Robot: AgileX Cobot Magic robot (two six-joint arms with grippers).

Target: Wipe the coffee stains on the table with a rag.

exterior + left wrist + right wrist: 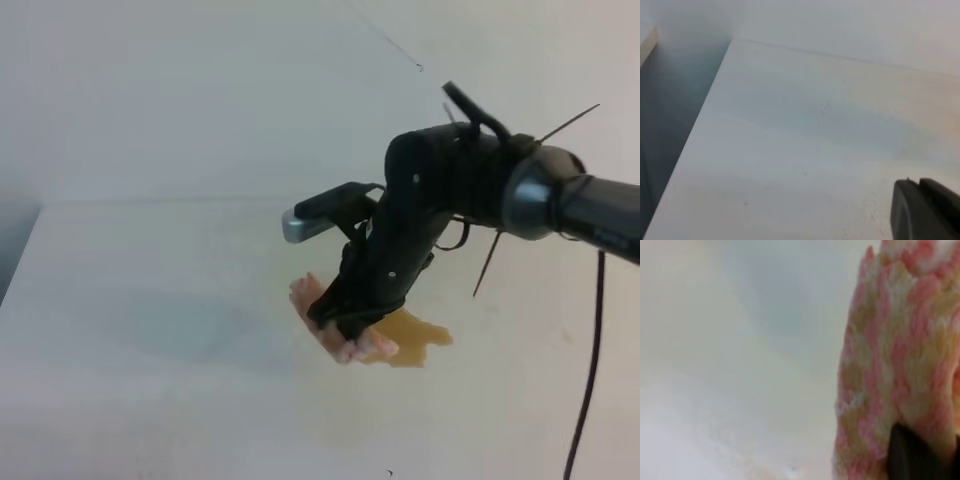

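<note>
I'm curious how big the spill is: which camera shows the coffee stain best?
The exterior high view: the coffee stain lies on the table beside the rag in the right gripper. The right wrist view shows the rag and tabletop; the left wrist view, bare tabletop.

Part of the coffee stains (415, 338) is being covered by the right gripper (345, 322) and the rag (303, 293). In the right wrist view the rag (895, 355) is being blurred and cropped at the right edge. Only a dark corner of the left gripper (926, 210) is being shown, its jaws cut off.
</note>
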